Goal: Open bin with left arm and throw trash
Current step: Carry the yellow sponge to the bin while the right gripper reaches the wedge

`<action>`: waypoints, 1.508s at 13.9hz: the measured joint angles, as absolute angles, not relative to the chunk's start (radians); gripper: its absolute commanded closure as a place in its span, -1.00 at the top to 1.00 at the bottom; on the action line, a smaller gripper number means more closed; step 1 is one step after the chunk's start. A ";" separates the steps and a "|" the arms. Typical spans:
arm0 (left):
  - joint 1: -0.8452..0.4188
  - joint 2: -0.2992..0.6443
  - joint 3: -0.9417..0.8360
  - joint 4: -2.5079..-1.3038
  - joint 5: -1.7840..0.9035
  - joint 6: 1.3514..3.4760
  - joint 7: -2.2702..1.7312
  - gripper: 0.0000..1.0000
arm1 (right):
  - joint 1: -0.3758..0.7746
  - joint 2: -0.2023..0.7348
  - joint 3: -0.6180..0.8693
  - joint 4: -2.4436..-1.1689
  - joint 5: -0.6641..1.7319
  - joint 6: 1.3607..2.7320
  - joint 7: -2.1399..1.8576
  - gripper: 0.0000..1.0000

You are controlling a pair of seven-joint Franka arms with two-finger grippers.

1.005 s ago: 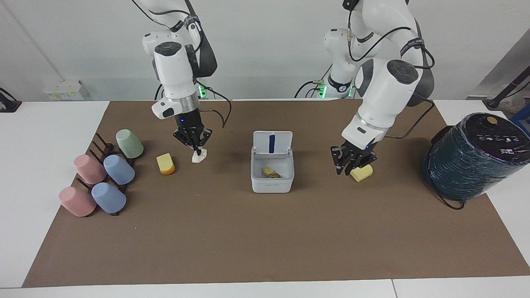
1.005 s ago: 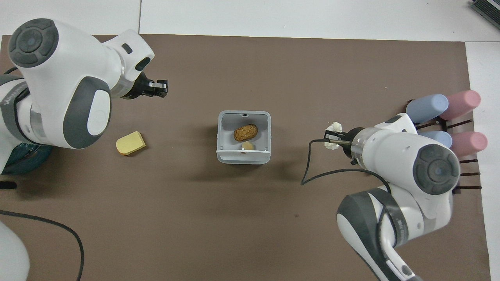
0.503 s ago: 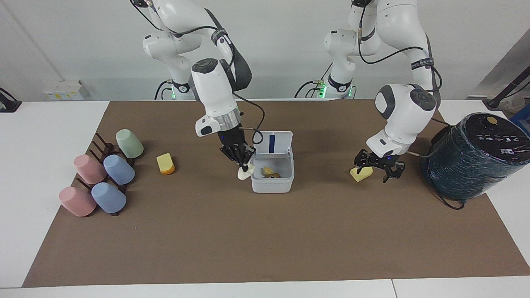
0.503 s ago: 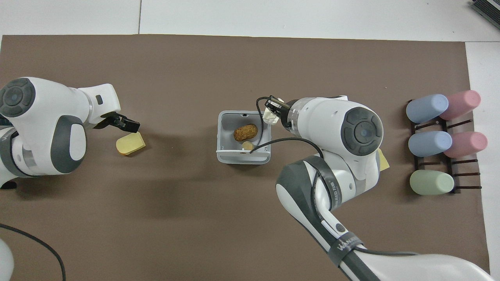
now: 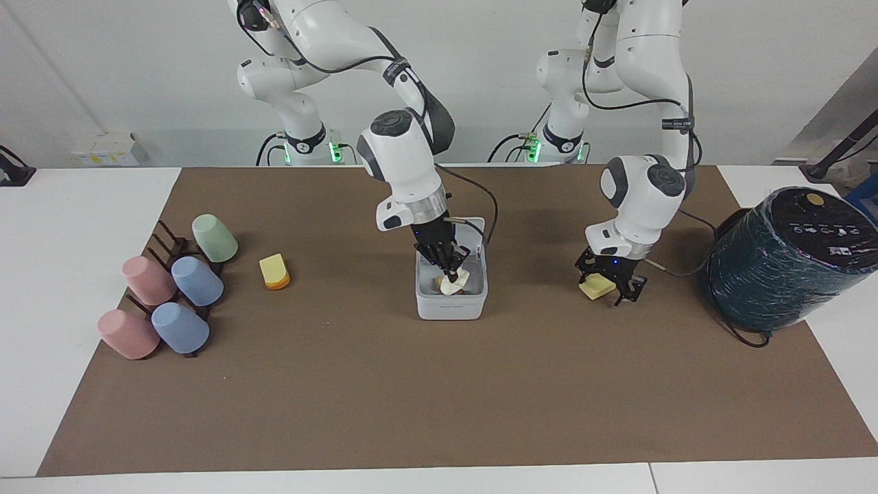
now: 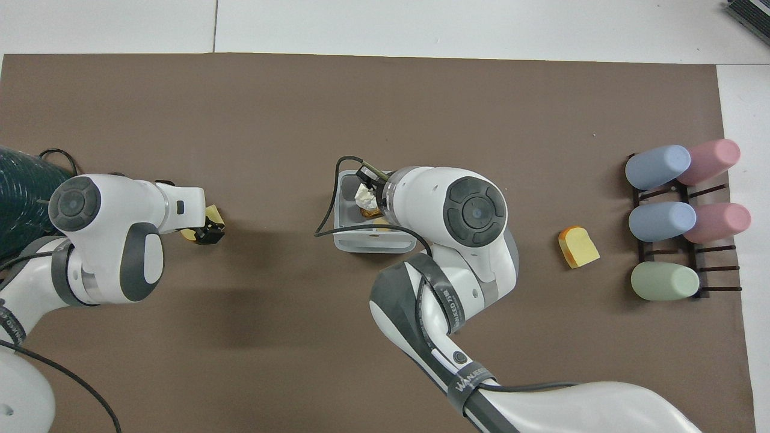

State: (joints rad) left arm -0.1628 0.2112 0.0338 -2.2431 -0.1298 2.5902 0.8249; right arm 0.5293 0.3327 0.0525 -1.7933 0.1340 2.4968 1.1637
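The white bin [image 5: 451,306] stands mid-table with its lid up; the right arm hides most of the lid. My right gripper [image 5: 451,273] is shut on the crumpled white paper wad [image 5: 455,280] [image 6: 364,196], low over the bin's [image 6: 373,245] open top. A brown lump and a small pale piece lie inside the bin. My left gripper [image 5: 608,283] [image 6: 207,231] is open and down at the mat, its fingers either side of the pale yellow block [image 5: 595,289] [image 6: 213,213], toward the left arm's end. The yellow block with an orange layer [image 5: 274,272] [image 6: 579,246] lies toward the right arm's end.
A dark rack of pastel cups [image 5: 171,288] [image 6: 680,219] lies at the right arm's end of the brown mat. The big dark teal wrapped cylinder [image 5: 789,257] [image 6: 21,186] stands at the left arm's end, close beside the left arm.
The right gripper has carried the paper wad from beside the bin's wall to over its opening. The left gripper has swung in and dropped around the pale yellow block.
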 measured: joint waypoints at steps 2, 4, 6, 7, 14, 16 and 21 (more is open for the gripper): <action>-0.163 0.199 0.033 -2.250 -0.130 2.598 0.842 -1.00 | 0.532 0.333 0.052 -1.793 0.134 2.471 1.168 1.00; -0.162 0.191 0.035 -2.242 -0.130 2.597 0.844 -1.00 | 0.531 0.332 0.051 -1.787 0.134 2.444 1.168 1.00; -0.162 0.192 0.037 -2.202 -0.130 2.586 0.845 -1.00 | 0.529 0.323 0.047 -1.779 0.134 2.412 1.163 1.00; -0.161 0.193 0.038 -2.158 -0.130 2.549 0.843 -1.00 | 0.524 0.312 0.044 -1.776 0.134 2.392 1.137 1.00; -0.366 0.191 0.022 -1.846 -0.088 2.224 0.100 -1.00 | 0.392 0.261 0.036 -1.796 0.133 2.339 0.767 1.00; -0.483 0.194 0.018 -1.836 -0.073 2.220 -0.169 -1.00 | 0.366 0.251 0.035 -1.847 0.133 2.335 0.706 1.00; -0.666 0.195 0.011 -1.809 -0.064 2.226 -0.573 -1.00 | 0.236 0.192 0.029 -2.002 0.094 2.335 0.306 1.00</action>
